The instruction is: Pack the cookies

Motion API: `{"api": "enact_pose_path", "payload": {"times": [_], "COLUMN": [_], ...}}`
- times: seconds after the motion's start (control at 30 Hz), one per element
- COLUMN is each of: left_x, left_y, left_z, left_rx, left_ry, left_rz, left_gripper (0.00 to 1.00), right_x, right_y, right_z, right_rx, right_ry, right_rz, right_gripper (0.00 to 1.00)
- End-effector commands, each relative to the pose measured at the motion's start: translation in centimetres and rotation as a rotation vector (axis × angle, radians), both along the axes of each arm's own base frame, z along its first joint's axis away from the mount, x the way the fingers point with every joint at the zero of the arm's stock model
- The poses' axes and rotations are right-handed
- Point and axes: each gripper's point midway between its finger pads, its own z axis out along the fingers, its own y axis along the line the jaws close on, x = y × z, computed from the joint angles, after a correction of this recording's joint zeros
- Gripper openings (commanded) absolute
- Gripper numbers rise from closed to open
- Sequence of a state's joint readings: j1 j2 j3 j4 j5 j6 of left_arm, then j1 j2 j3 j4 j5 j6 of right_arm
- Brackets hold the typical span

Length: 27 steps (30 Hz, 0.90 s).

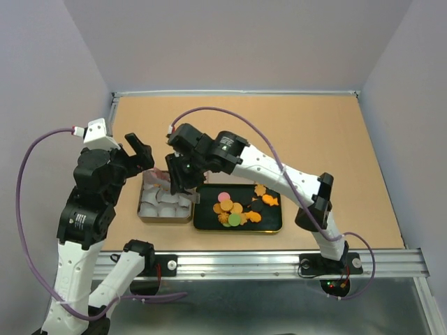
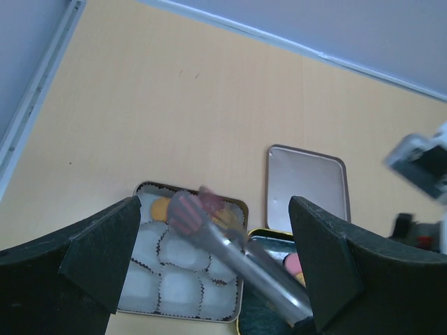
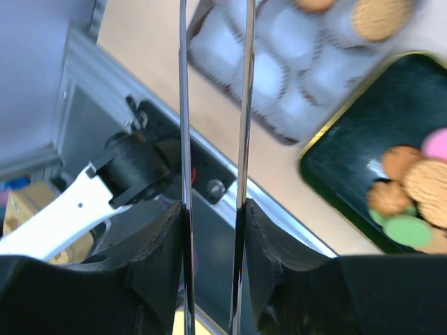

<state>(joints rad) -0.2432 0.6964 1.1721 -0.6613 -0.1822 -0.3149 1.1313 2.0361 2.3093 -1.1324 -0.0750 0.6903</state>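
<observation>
Left wrist: tongs (image 2: pixel 244 258) pinched by right hand (image 3: pixel 213 218), cookie (image 2: pixel 187 213) over tin (image 2: pixel 148 185), 12 o'clock row; lower first; left hand (image 2: pixel 213 230) spread.

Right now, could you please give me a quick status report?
Left gripper open, above the tin. Right gripper shut on tongs with pink tips. Most cookies on black tray. Lid lies apart, nothing blocking.
</observation>
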Motion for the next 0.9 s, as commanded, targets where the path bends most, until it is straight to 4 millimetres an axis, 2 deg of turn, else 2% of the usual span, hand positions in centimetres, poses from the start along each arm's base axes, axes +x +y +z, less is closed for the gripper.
{"api": "enact_pose_path", "payload": {"times": [0.0,0.2,0.47,0.7,0.87], "left_x": [-0.4,-0.9,-1.3,-1.5,-1.4], "left_y": [0.9,1.3,1.4,1.5,1.5], "left_z": [3.2,4.0,3.6,3.5,3.5], "left_rx": [0.006,0.003,0.003,0.014,0.016], "left_ry": [-0.083,-0.105,-0.097,-0.095,-0.093], "left_rz": [0.04,0.053,0.053,0.054,0.05], "left_gripper": [0.99,0.99,0.99,0.99,0.99], "right_x": [-2.9,-3.7,-2.8,-1.2,-0.7], "right_y": [4.0,5.4,6.5,6.0,5.9], "right_z": [2.3,-0.6,-2.9,-5.2,-5.8], "right_rx": [0.158,0.148,0.115,0.04,0.023], "right_ry": [0.014,0.068,0.057,0.029,0.021], "right_rz": [0.216,0.29,0.293,0.2,0.172], "right_gripper": [0.33,0.33,0.32,0.32,0.32]}}
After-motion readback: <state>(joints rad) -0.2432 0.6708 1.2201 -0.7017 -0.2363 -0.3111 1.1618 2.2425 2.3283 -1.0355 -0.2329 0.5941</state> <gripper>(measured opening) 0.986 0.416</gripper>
